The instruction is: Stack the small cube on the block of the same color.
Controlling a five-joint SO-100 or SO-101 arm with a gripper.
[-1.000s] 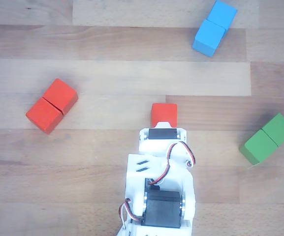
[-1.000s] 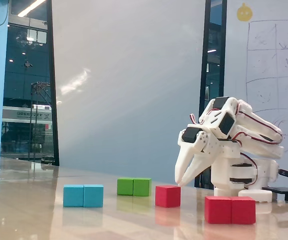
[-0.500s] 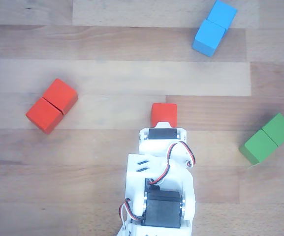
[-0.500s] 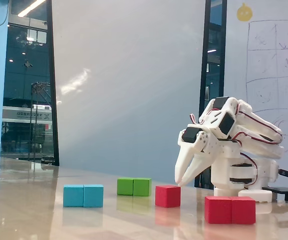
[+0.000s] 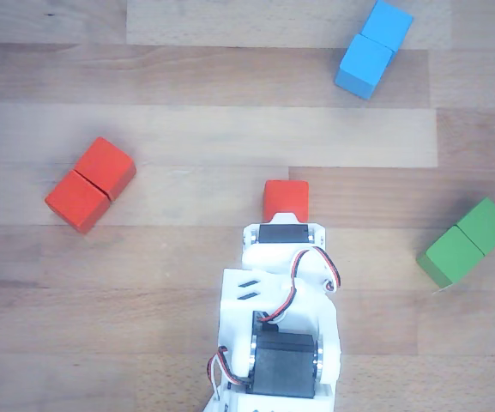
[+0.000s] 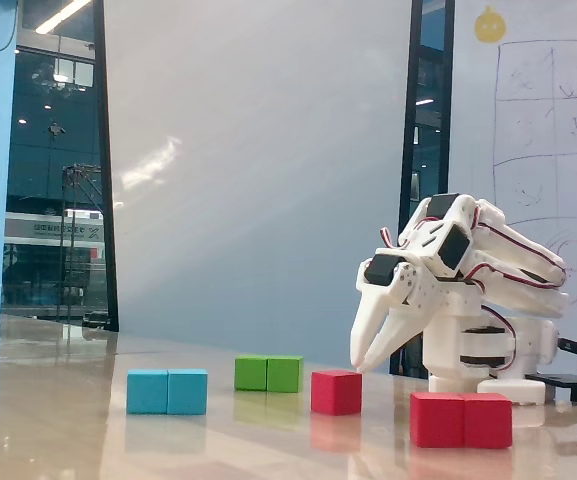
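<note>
I see the wooden worktop (image 5: 187, 137) spread under everything, and nothing on it has shifted over the last second: the frames match, so I read the arm as paused, not yet committed to the grab. The white arm (image 5: 281, 335) enters the other view from the bottom edge; in the fixed view it (image 6: 468, 290) is folded low with its pincer (image 6: 360, 362) pointing down, hanging just above and beside the small cube, not touching it. The two fingers look nearly together from this side angle, and they are closed; they hold nothing.

Next in size come the long blocks. The red block (image 5: 90, 184) lies at an angle well to the left of the arm in the other view, with a seam across its middle and its top bare. The blue block (image 5: 373, 48) sits far up and right, the green block (image 5: 465, 242) to the right.

The small red cube (image 5: 285, 201) rests on the worktop just ahead of the arm's tip, well apart from the red block. With no motion, the task stands at its start: I judge the pick is next.
</note>
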